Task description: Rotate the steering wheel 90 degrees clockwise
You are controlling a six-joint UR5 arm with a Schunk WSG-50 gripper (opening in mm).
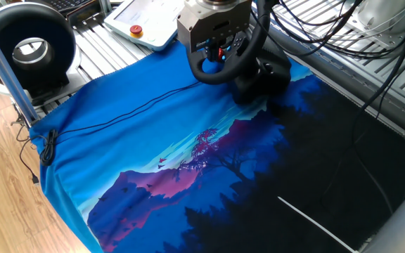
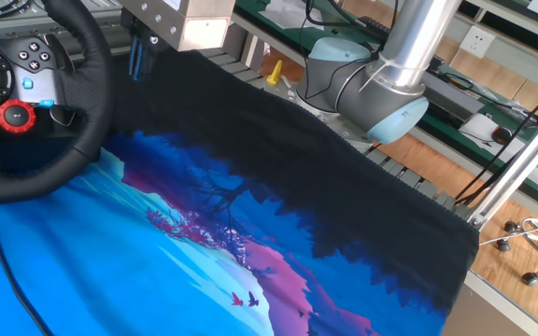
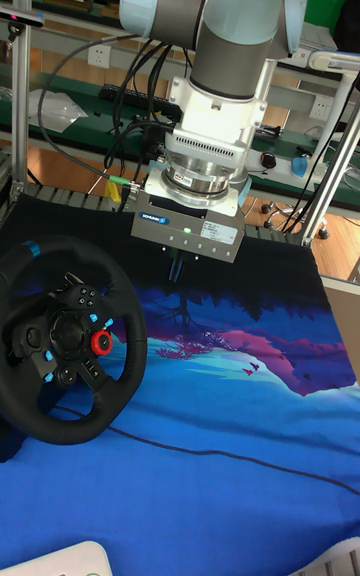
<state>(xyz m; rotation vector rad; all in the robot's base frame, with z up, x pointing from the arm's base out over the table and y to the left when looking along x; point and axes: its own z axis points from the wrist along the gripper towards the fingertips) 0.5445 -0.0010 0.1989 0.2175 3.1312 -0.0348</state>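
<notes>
Pincer [image 3: 176,263] beside steering wheel [image 3: 66,338], apart.

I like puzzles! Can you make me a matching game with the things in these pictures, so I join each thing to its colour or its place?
Things:
1. steering wheel
2. big round knob on the wheel's hub
3. gripper
4. cloth on the table

Colours and places:
A. red
B. blue with dark trees and purple hills
C. black, with a small blue stripe on its rim
D. hanging above the cloth, beside the wheel, not touching it

Right pairs: 1-C, 2-A, 3-D, 4-B
</notes>
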